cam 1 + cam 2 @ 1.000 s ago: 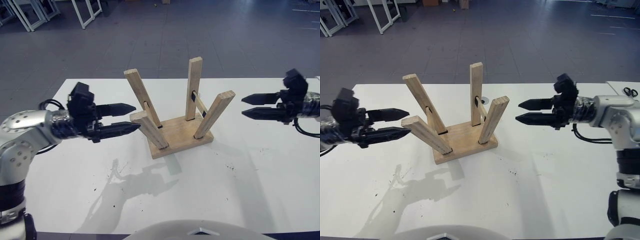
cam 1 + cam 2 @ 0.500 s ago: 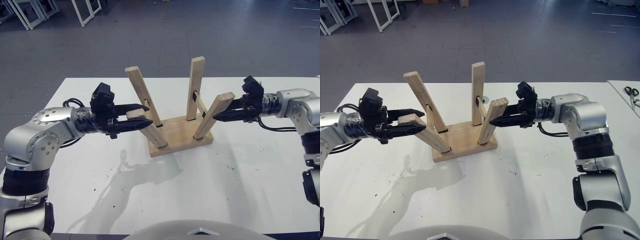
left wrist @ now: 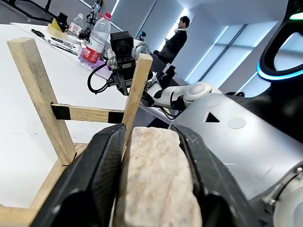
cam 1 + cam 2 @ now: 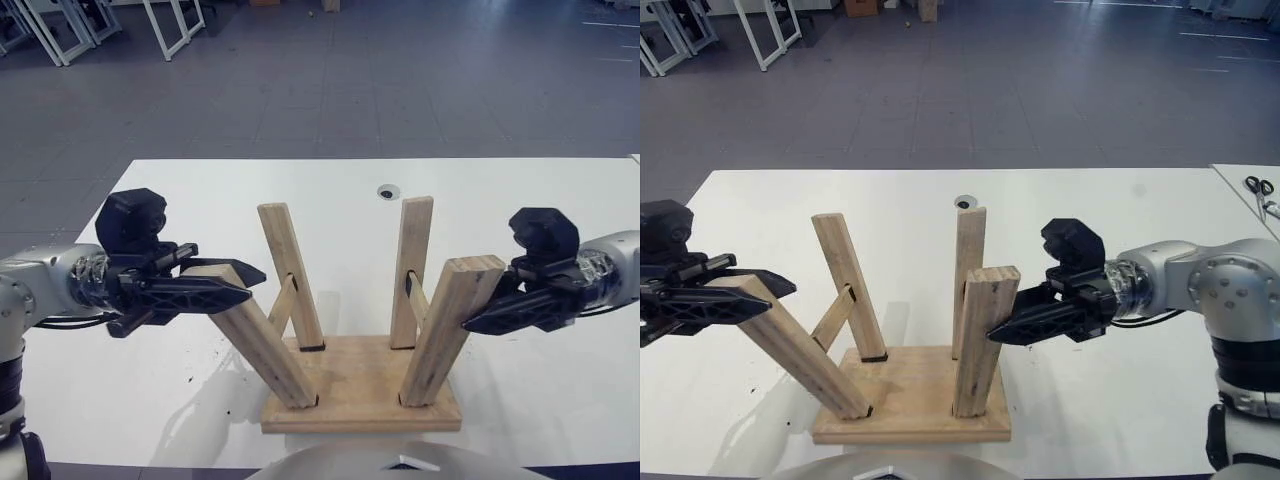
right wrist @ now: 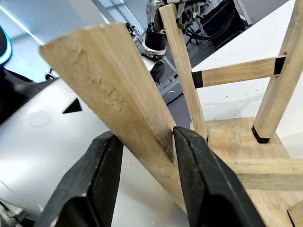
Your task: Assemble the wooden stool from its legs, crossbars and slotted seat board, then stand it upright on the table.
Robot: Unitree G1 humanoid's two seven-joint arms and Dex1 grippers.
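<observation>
The light wooden stool (image 4: 350,385) stands upside down at the near edge of the white tabletop (image 4: 200,200). Its flat slotted seat board (image 4: 920,400) is at the bottom, the four legs point upward and lean outward, and a thin crossbar (image 3: 87,113) joins the two legs on each side. Whether the board rests on the tabletop or is raised a little above it, I cannot tell. The left gripper (image 3: 154,156) is closed around the top end of the near left leg (image 4: 255,340), with one black finger on each side of the wood. The right gripper (image 5: 147,156) is closed in the same way on the upper part of the near right leg (image 4: 445,330). In my judgement the assembling is finished and the step in hand is to turn the stool over onto its legs. The next move calls for both arms to lift and rotate together with a firm hold, because a leg could slip out of its slot if only one side pulls.
</observation>
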